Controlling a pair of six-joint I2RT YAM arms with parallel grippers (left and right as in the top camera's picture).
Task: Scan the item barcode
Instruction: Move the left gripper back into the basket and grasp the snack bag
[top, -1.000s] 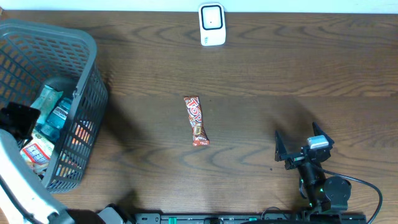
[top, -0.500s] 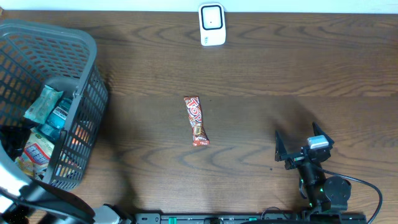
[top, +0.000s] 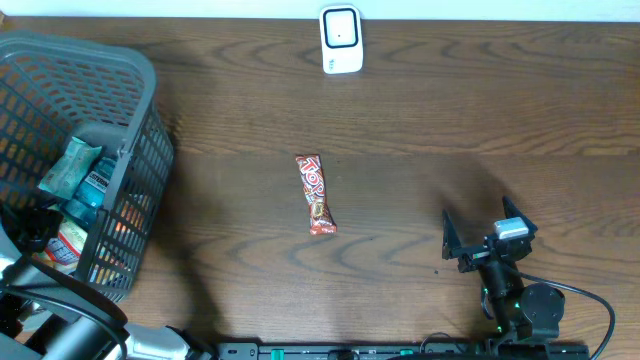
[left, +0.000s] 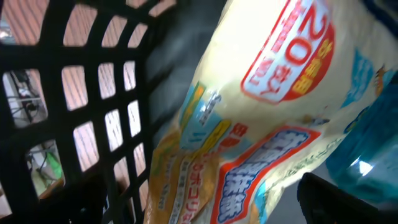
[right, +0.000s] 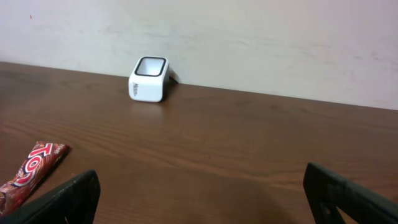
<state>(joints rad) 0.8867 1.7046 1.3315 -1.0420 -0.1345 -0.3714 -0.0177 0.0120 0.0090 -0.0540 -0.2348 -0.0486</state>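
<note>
A white barcode scanner (top: 340, 40) stands at the table's far edge, also in the right wrist view (right: 149, 79). A red candy bar (top: 316, 194) lies mid-table (right: 31, 171). My left gripper (top: 32, 228) is down inside the grey basket (top: 140, 150), open. A yellow snack packet (left: 249, 124) with red and blue print lies between its fingers, and one dark finger (left: 348, 202) shows at lower right. I cannot tell if the fingers touch the packet. My right gripper (top: 485, 228) rests open near the front right, with nothing between its fingers (right: 202, 199).
The basket also holds a green packet (top: 70, 160) and a blue bottle (top: 95, 185). Its black mesh wall (left: 74, 112) is close on the left of my left gripper. A pale wall (right: 249, 37) rises behind the scanner.
My left arm has shifted toward the table's front edge, with its gripper lower inside the basket over the yellow packet. The right arm, candy bar and scanner have not moved.
</note>
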